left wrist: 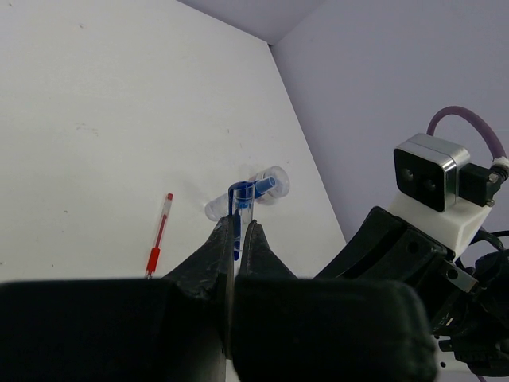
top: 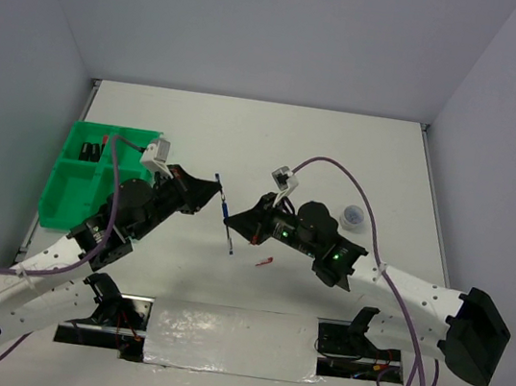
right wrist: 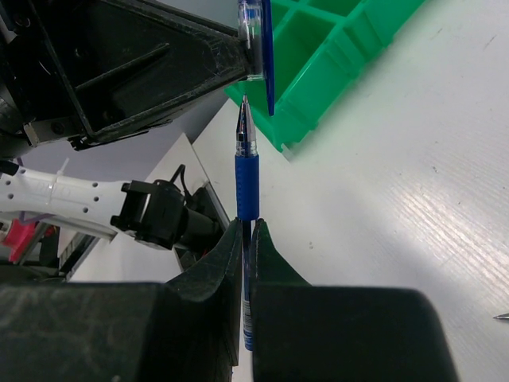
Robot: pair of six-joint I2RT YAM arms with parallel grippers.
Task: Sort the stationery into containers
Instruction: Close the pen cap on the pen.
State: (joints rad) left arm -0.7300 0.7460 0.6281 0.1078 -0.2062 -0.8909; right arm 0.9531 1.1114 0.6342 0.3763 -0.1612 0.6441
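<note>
Two grippers stand tip to tip over mid-table, top view: left gripper (top: 217, 188), right gripper (top: 233, 221), green tray (top: 68, 199) leftward. Left wrist: jaws pinch the blue pen cap (left wrist: 241, 197). Right wrist: jaws clamp the blue pen (right wrist: 246, 171), tip facing the cap.

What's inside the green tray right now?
Dark, highlighter-like items sit in a back compartment of the green tray; the front-left one looks empty. The left arm covers its right side.
</note>
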